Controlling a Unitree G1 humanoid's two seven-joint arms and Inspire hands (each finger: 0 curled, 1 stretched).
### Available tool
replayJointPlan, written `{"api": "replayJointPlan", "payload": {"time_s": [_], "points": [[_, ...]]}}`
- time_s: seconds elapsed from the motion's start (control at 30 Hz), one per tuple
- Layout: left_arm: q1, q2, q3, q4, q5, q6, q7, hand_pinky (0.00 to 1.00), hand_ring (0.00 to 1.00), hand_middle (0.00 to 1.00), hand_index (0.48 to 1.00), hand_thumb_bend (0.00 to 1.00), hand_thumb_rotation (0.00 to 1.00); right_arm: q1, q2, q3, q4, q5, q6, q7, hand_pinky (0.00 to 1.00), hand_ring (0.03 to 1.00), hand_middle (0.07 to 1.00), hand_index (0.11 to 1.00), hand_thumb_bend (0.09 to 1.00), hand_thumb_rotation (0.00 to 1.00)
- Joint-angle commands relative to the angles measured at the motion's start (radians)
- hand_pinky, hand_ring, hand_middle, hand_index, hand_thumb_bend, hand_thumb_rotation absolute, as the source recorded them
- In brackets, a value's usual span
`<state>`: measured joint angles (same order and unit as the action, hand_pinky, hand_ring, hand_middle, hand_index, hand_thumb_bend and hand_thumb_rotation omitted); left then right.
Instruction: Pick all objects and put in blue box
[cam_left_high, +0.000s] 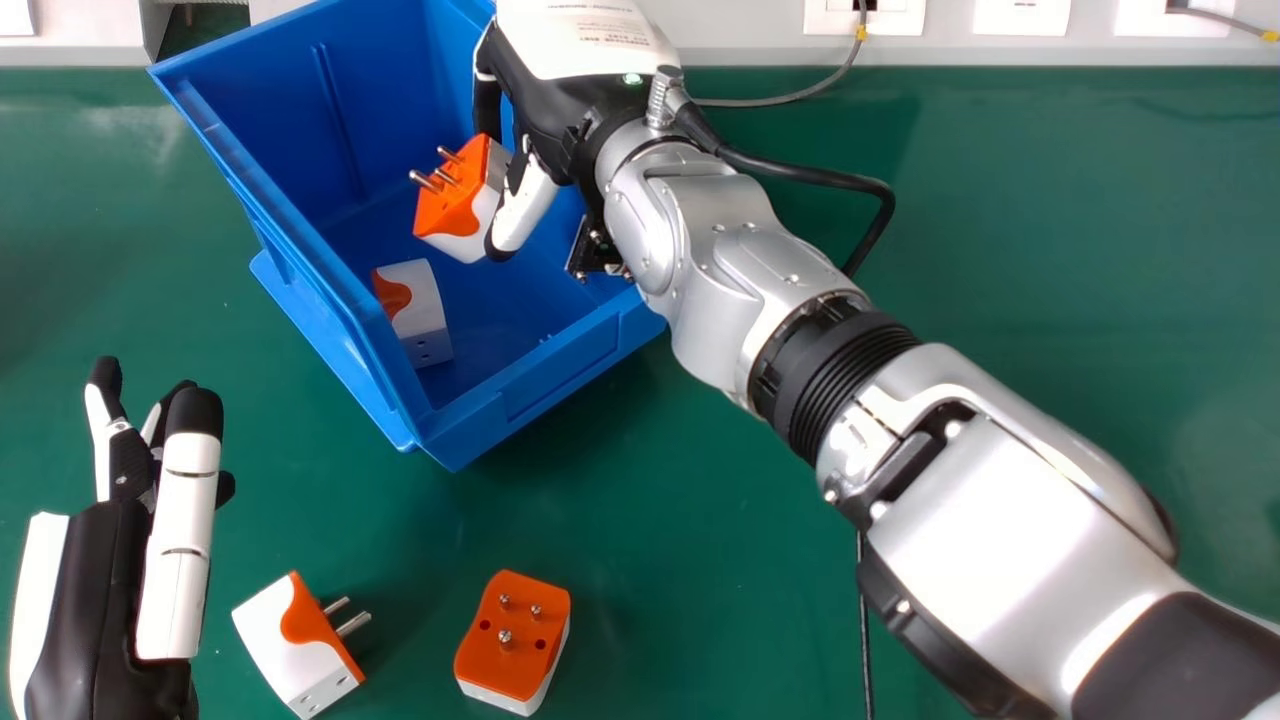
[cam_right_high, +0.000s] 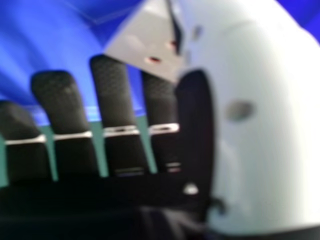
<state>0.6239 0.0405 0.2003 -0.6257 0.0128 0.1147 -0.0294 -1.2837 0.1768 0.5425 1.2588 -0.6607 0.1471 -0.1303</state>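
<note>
My right hand is over the blue box, its fingers and thumb pinching an orange and white plug adapter with prongs toward the view's left. In the right hand view, the adapter's white face is between the thumb and fingertips of my right hand. Another adapter lies on the box floor. Two more are on the table near the front: one on its side, one with prongs up. My left hand is at the left, open and holding nothing.
The box stands on a green table, its near corner toward the front. A grey wall strip with sockets and thin cables runs along the back. My right forearm crosses the table from the lower right.
</note>
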Motion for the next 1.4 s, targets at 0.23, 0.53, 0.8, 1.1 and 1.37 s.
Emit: {"api": "replayJointPlan", "payload": {"time_s": [0.23,0.53,0.8,1.1,1.37], "points": [[-0.012,-0.003,-0.010,-0.018,0.017,-0.007,0.013,0.89,0.96,0.97,1.000,0.63,1.00,-0.031,0.091,0.016,0.002,0.000,0.005,-0.008,0.17,0.371,0.478,0.548,0.516,0.00],[-0.024,0.000,-0.017,-0.020,0.028,0.000,0.016,0.89,0.96,0.97,1.000,0.63,1.00,-0.017,0.083,0.026,0.003,0.003,-0.011,-0.014,0.22,0.390,0.475,0.556,0.518,0.00],[-0.044,0.003,-0.016,0.006,0.032,-0.008,0.020,0.89,0.96,0.97,1.000,0.63,1.00,-0.004,0.075,0.050,0.010,-0.020,-0.018,-0.063,0.20,0.323,0.441,0.525,0.517,0.00],[-0.073,0.010,-0.016,0.039,0.035,-0.015,0.023,0.90,0.96,0.97,1.000,0.63,1.00,-0.002,0.070,0.041,0.012,0.001,-0.021,-0.047,0.43,0.522,0.581,0.600,0.563,0.43],[-0.102,0.015,-0.020,0.049,0.040,0.000,0.024,0.90,0.96,0.97,1.000,0.62,1.00,0.018,0.053,0.042,-0.036,0.003,-0.048,-0.067,0.51,0.585,0.624,0.622,0.565,0.56]]}}
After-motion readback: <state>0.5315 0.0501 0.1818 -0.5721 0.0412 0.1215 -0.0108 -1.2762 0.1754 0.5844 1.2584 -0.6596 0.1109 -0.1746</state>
